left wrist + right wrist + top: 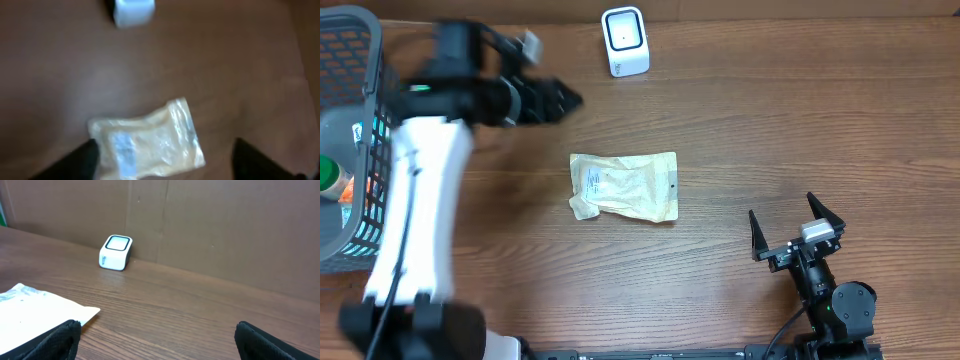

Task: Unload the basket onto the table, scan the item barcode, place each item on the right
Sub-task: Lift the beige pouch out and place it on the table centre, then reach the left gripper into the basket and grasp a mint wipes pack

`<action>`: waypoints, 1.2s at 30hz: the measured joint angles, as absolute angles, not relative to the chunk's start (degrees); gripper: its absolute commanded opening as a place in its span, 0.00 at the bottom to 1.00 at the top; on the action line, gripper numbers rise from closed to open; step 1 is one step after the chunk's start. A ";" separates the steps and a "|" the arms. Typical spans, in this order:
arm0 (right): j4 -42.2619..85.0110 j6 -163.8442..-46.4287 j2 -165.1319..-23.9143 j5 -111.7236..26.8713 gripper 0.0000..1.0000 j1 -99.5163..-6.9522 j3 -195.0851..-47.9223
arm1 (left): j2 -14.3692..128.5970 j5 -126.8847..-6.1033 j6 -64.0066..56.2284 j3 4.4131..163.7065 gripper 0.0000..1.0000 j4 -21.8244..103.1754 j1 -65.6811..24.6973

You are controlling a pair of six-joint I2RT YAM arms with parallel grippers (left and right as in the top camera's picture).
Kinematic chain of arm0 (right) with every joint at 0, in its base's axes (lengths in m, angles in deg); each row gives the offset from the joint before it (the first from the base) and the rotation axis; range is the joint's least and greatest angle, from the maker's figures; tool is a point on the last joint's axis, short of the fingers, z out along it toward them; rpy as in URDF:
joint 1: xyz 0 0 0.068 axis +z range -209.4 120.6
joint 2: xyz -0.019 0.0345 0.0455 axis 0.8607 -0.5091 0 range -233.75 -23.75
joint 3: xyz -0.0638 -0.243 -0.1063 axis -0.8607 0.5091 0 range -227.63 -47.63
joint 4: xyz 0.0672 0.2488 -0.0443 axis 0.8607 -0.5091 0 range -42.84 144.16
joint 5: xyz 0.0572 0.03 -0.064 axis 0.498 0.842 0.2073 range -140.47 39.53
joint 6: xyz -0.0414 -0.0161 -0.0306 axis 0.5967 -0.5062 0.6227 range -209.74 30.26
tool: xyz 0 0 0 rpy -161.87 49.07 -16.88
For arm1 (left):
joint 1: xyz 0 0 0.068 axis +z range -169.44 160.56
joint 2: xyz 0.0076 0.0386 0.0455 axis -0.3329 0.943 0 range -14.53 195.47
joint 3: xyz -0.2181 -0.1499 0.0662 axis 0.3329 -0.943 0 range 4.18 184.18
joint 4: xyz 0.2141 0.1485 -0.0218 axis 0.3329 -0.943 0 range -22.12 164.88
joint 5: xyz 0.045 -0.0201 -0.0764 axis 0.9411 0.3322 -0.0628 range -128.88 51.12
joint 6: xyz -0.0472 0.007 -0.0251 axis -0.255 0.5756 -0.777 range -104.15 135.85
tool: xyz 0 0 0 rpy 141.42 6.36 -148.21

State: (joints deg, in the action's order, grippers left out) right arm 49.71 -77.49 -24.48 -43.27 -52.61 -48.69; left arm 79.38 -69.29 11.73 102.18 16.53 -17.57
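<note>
The pouch (624,187) lay flat near the middle of the table (770,110). The scanner (625,41) stood straight behind it by the table's far edge, well apart from it. The basket (350,130) sat at the table's left edge, with what seemed to be a few items inside, though the view cut them off. The left gripper (565,100) hung between the basket and the scanner, behind and to the left of the pouch, not touching it. The right gripper (781,206) sat at the near right, before and to the right of the pouch, also apart from it.
</note>
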 measured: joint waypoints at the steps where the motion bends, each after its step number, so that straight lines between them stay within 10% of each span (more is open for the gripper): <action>1: 49.76 -77.51 -24.48 -43.25 1.00 -52.61 -48.69 | 77.98 -68.13 11.84 104.87 1.00 16.18 -16.11; 17: 49.76 -77.49 -24.48 -43.25 1.00 -52.61 -48.69 | 72.71 -39.76 6.29 107.14 0.95 10.46 18.56; 36: 49.76 -77.51 -24.48 -43.27 1.00 -52.61 -48.69 | 85.32 -34.74 16.16 96.41 0.93 18.44 25.18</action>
State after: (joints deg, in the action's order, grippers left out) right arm 49.76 -77.51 -24.48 -43.27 -52.61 -48.69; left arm 85.32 -34.74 16.16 96.41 18.44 25.18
